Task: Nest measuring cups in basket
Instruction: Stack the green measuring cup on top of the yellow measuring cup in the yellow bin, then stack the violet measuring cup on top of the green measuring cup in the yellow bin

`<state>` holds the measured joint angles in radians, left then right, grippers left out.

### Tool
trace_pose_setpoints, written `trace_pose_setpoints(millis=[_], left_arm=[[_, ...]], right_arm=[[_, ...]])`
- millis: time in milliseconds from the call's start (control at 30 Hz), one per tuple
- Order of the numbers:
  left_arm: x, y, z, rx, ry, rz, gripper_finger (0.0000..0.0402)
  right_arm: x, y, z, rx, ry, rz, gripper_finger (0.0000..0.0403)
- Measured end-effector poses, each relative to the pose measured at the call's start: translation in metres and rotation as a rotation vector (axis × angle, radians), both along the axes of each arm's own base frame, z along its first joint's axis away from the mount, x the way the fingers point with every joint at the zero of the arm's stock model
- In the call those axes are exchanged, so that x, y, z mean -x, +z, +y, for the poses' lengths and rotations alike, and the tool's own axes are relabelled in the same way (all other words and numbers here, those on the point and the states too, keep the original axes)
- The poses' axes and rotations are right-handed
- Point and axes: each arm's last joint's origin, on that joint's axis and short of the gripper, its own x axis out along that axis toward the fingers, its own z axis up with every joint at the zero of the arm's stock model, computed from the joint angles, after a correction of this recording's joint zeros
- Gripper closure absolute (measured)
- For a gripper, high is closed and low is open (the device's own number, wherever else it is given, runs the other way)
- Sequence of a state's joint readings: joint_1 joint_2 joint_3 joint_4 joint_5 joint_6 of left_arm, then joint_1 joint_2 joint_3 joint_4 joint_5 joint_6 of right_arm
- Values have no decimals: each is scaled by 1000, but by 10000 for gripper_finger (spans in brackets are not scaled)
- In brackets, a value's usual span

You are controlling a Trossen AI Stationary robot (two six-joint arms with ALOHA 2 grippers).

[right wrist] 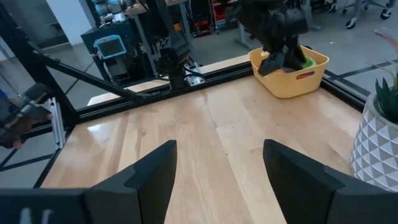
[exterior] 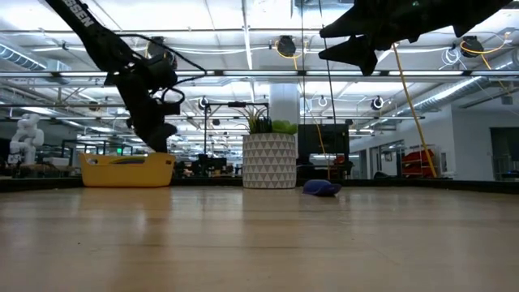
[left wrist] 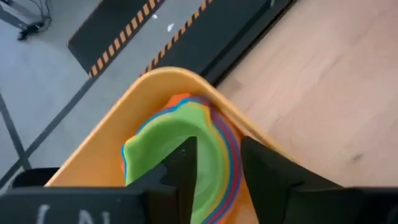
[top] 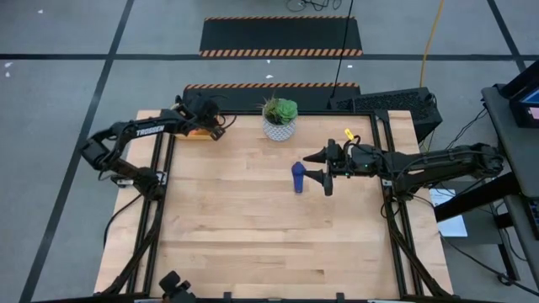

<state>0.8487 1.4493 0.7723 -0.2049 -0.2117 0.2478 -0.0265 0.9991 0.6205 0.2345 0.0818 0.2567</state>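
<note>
Stack of nested measuring cups (left wrist: 186, 134) sits in the basket (left wrist: 118, 146) under the left jaws (left wrist: 214, 171) (parted, empty), while the dark blue cup (top: 297, 178) lies on the desk (top: 253, 236), handle crosswise, just left of the wide-open right jaws (top: 320, 167).

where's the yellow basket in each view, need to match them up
High view: the basket peeks out at the table's far left corner, mostly hidden under the left pincer.
Low view: left of centre, on the table, left pincer just above it.
Left wrist view: fills the middle, with the stacked cups inside.
Right wrist view: upper right, far across the table.
Shared landmark: the white plant pot, seen in the high, low and right wrist views.
</note>
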Motion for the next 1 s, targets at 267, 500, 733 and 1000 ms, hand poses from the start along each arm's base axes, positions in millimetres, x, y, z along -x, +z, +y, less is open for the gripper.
trace_pose_setpoints(millis=[267, 500, 733, 1000], left_arm=[[-6, 53, -35, -121, -47, -175, 259], [-9, 98, -90, -222, -226, -359, 259], [-14, 120, -121, -288, -359, -501, 259], [-24, 118, -129, -305, -439, -482, 259]], right_arm=[[-14, -22, 0, -33, -7, 115, 172], [-32, -69, 1, 60, 40, 366, 172], [-42, -110, 19, 287, 221, 552, 172], [-48, -139, 32, 486, 156, 665, 172]])
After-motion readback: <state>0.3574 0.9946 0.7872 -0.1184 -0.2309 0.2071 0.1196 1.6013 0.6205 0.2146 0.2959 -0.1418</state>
